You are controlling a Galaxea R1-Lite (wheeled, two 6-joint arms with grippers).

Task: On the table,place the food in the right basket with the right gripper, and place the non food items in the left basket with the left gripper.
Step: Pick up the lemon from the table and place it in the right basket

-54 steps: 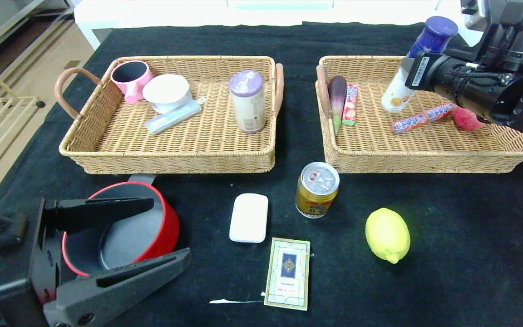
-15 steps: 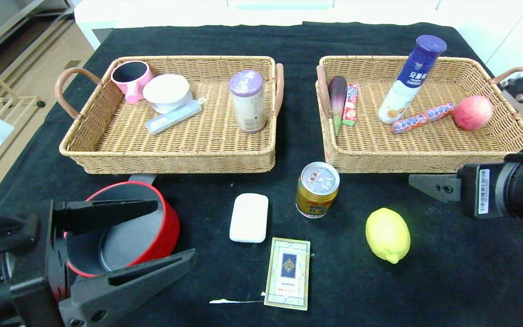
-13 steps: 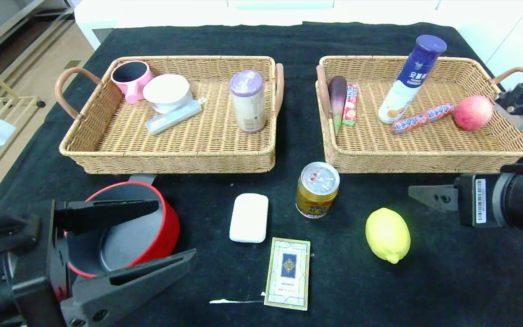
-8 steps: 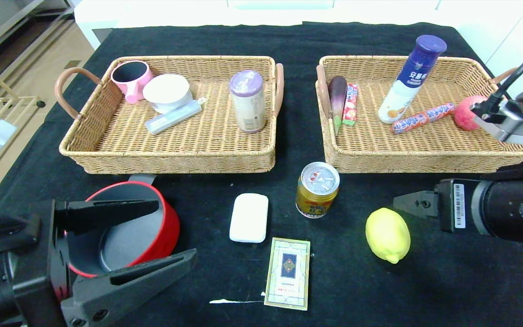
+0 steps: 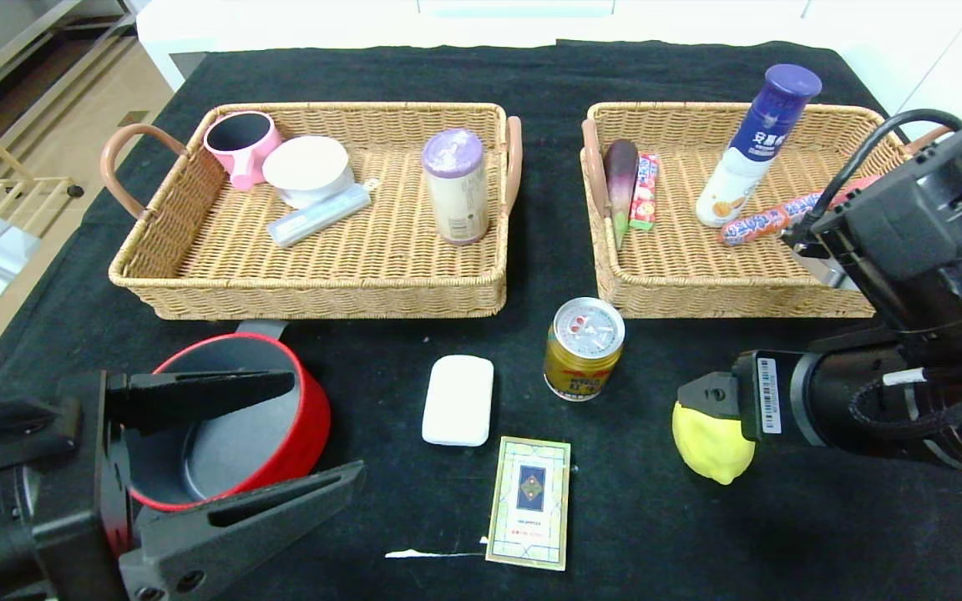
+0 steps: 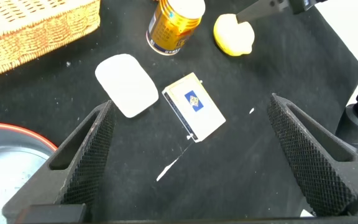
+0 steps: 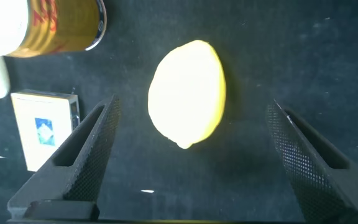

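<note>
Left tool (image 5: 222, 455): jaws wide apart, holding nothing, well above the near left of the bench (image 5: 414, 334).
Pot (image 5: 230, 417): below and outside these jaws, not gripped.
Box (image 5: 529, 502): just right of the left tool, on the bench.
Block (image 5: 458, 400): beyond the box.
Right tool (image 7: 191, 162): jaws apart, directly above the lemon (image 7: 188, 93), nothing clamped.
Can (image 5: 583, 348): left of the right tool, not yet sorted.
Left basket (image 5: 314, 288): far from the left tool; holds some items already.
Right basket (image 5: 731, 292): behind the right tool; bottle (image 5: 756, 146) stands inside.
Left to do: probably lemon, can, pot, block, box.
</note>
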